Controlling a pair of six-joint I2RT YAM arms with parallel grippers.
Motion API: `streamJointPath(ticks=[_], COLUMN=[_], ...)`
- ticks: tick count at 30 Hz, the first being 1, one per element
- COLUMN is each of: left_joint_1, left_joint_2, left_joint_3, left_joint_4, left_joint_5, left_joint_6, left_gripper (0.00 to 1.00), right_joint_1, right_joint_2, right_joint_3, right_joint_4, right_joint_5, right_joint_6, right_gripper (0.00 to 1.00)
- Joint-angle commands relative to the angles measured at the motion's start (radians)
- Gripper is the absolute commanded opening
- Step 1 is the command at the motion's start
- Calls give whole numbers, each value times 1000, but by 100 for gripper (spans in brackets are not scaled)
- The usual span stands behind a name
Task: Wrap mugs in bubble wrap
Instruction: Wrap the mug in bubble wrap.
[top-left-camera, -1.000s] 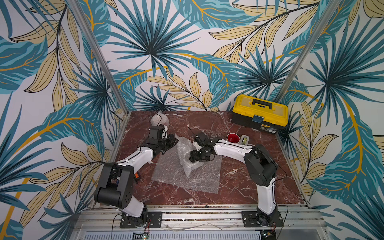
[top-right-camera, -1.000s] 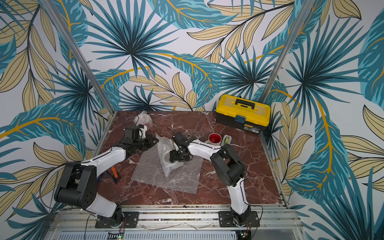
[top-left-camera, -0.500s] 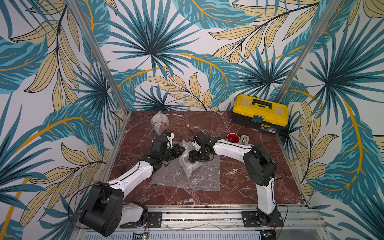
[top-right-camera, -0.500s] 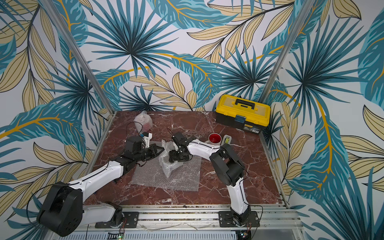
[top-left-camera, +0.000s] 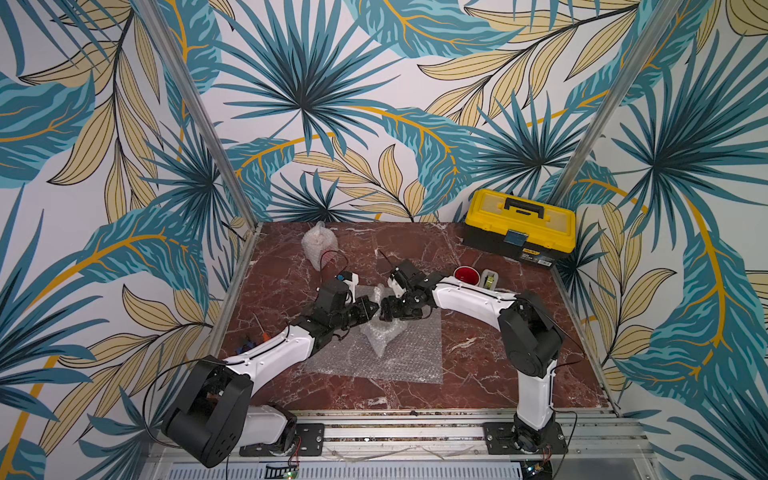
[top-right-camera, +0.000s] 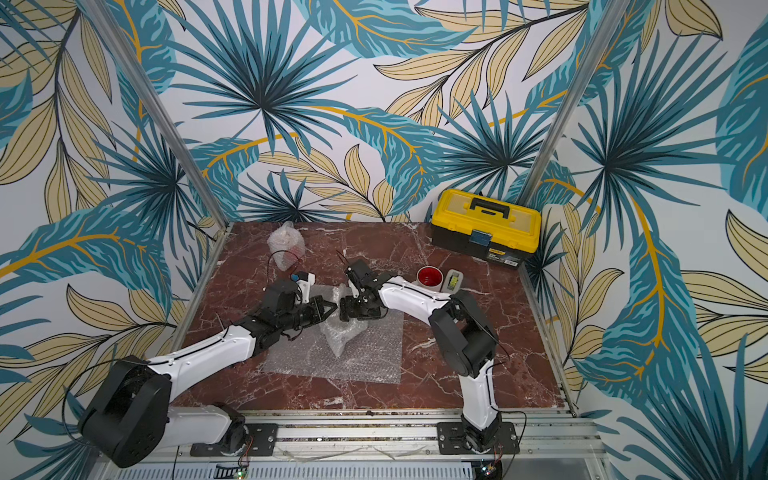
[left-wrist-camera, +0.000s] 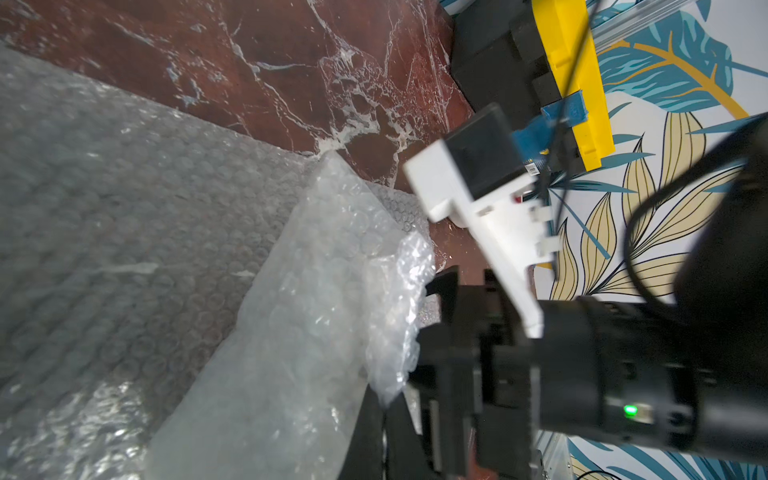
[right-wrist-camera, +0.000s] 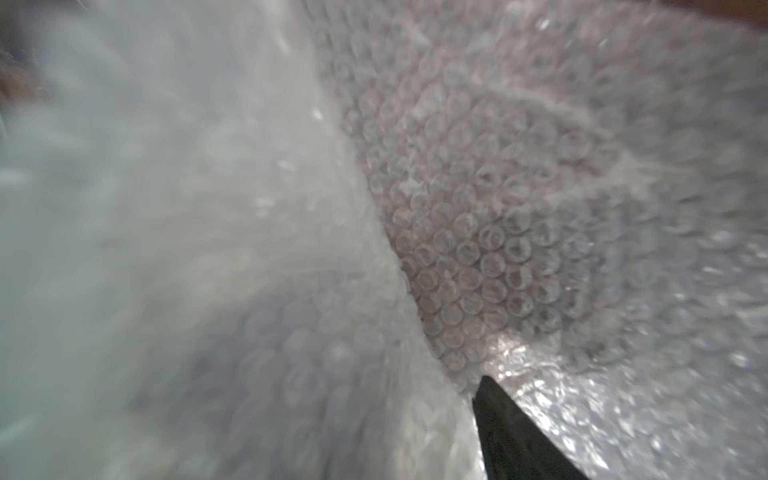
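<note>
Clamping the raised bubble wrap, the left pincer faces the open right pincer.

Yellow-black toolbox; red marble table; whitish bubble wrap.

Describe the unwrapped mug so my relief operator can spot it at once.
Find the yellow toolbox in the far right corner of the table. In front of it, beside a small grey tape dispenser, stands the mug. Its round, bright red inside sets it apart from the boxy grey dispenser.
</note>
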Motion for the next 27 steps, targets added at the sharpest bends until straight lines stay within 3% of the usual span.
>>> streamJointPath(ticks=[1,7,11,15,27], left_joint_1=[-15,-25,-29,-34,-41], left_joint_2=[22,50,61,60,73], left_joint_3=[-40,-42,-49,-49,-46], left_joint_4=[5,5,5,5,5], left_joint_5=[9,25,28,29,36], left_joint_6=[9,29,32,33,42], left_gripper=[0,0,18,27,25], right_joint_1=[-21,-51,-62,-63,-62], right_joint_2=[-98,-178,-190,-174,-51], right_joint_3=[-24,-37,-21,6,65], right_joint_4=[-28,-24,2,15,-5], right_joint_5=[41,89,66,30,-100], right_joint_6=[3,17,27,38,37], right_gripper=[74,74,74,74,76])
